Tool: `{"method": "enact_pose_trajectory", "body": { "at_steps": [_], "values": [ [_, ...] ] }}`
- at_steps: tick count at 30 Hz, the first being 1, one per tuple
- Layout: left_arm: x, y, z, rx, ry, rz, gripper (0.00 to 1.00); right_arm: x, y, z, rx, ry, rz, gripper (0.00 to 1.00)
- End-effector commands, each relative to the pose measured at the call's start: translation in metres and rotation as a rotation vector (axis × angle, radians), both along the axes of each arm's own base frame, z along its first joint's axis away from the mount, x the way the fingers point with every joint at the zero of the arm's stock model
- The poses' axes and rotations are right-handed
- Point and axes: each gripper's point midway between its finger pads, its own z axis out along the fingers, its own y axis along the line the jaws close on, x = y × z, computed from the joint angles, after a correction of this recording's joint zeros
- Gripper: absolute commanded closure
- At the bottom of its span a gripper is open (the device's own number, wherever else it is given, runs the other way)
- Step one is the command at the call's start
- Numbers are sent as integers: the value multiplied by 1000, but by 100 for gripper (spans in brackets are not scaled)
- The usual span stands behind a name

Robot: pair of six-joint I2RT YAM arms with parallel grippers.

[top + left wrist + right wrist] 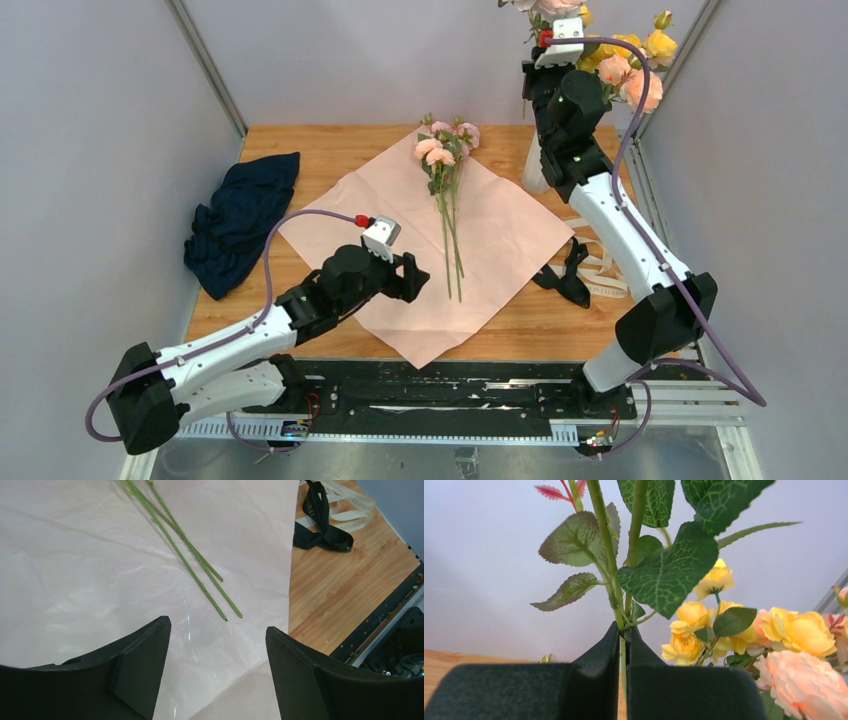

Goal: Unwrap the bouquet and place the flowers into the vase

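The bouquet's pink paper (440,260) lies spread flat on the table. Several pink flowers (445,160) lie across it, and their green stems (190,555) run over the paper (75,570) in the left wrist view. My left gripper (415,278) (217,635) hovers open well above the paper, short of the stem ends, holding nothing. My right gripper (545,20) (623,630) is raised at the back right, shut on one flower's leafy green stem (609,555). The white vase (533,172) stands below it, mostly hidden behind the right arm.
Yellow and peach roses (630,60) (694,615) crowd the back right corner beside the held stem. A black ribbon (570,275) (322,527) and a cream ribbon (603,272) lie right of the paper. A dark blue cloth (240,220) lies at the left edge.
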Motion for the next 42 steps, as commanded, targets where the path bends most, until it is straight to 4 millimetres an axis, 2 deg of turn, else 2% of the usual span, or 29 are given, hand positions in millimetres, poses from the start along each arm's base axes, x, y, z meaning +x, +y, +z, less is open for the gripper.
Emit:
{"method": "enact_pose_trajectory", "body": {
  "at_steps": [1,8,14,19,27,37,38,39,40,41,42],
  "values": [
    [3,3,-3,-17,-3,30,21,-10,-16,53,-12,-130,-32,100],
    [4,3,-6,-7,-2,33,21,-23,-42,58,-19,-149,-84,100],
    [4,-1,-11,-27,13,30,22,-19,-66,37,-22,-105,-130,100],
    [0,-1,-8,-45,14,20,22,-7,-80,9,-17,-54,-142,100],
    [-1,2,-11,-41,21,26,22,26,-95,-58,37,67,-153,100],
    [0,4,-19,-27,38,42,23,66,-89,-125,47,209,-138,100],
    [0,4,-20,-24,39,42,23,69,-89,-132,46,226,-145,97],
    [1,4,-20,-23,39,43,23,71,-91,-135,51,237,-155,81],
    [1,4,-21,-21,39,42,23,71,-91,-138,53,243,-159,59],
    [0,3,-20,-20,39,38,22,71,-91,-139,53,244,-158,43],
    [0,3,-20,-20,39,37,23,70,-90,-137,55,237,-152,31]
  ]
}}
